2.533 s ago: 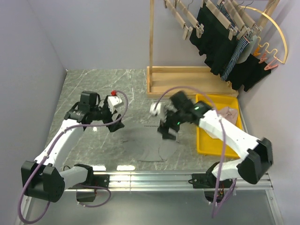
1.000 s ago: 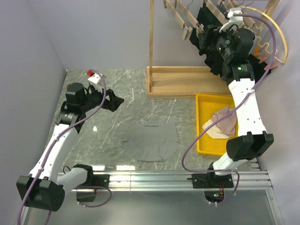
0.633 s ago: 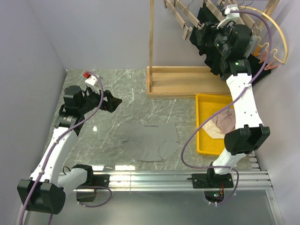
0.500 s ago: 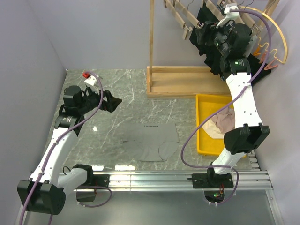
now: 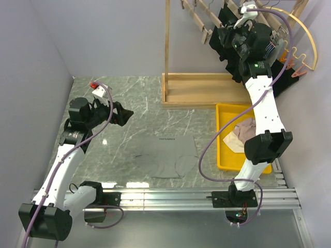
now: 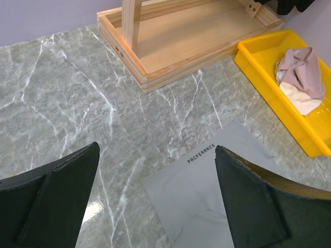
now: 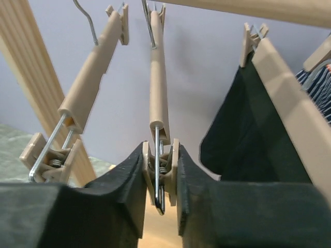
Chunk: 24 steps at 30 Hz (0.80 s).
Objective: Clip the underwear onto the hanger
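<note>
Right tool (image 7: 160,168): pads pressed to both sides of the end clip (image 7: 160,181) of the hanger (image 7: 158,77), nothing else held. We judge this grip is meant to take the hanger off the rack (image 5: 167,46). The bar's long axis runs up and away from the tool. Left tool (image 6: 155,201): spread wide, empty, hovering over the desk (image 5: 129,98). Underwear (image 5: 168,155) lies flat there, long axis across the desk, waistband toward the rack.

The underwear (image 5: 168,155) is plain light grey with small dark lettering; the table (image 6: 62,103) is grey-green marble veined white; the hanger (image 7: 158,77) is pale wood with silver wire; the tray (image 6: 274,103) is bright yellow, its garment (image 6: 301,72) beige-pink over white; the hanging shorts (image 7: 243,129) are black
</note>
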Each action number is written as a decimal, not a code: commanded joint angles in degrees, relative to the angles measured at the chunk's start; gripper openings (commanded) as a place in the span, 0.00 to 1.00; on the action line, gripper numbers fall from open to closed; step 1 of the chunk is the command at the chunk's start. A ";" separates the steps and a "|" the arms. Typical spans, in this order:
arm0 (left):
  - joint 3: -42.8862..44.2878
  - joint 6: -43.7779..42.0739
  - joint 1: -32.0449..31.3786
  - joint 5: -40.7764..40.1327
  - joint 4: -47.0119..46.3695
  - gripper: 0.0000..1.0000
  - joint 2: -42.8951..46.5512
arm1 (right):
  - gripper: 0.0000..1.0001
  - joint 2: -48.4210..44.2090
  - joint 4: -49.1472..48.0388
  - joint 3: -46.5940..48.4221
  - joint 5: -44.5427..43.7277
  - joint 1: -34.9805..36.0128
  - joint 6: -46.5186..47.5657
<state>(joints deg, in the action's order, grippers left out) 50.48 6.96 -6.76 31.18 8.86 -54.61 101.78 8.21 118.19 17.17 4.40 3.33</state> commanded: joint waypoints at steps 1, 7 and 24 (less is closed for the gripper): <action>-0.21 0.16 0.35 -0.68 -1.92 0.99 1.17 | 0.17 -0.70 -2.49 3.62 -0.47 0.69 -0.08; -0.12 0.25 0.44 -0.07 -1.74 0.99 0.82 | 0.00 -2.02 -3.63 4.33 -0.38 0.78 -1.66; -0.29 0.60 0.52 0.55 -1.13 0.99 -0.06 | 0.00 -13.35 -8.12 -6.81 -1.26 0.43 -0.61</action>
<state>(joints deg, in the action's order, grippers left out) 49.41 7.35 -6.55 31.09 8.43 -54.61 94.15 6.31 114.76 16.91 4.73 0.78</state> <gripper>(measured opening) 0.994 0.321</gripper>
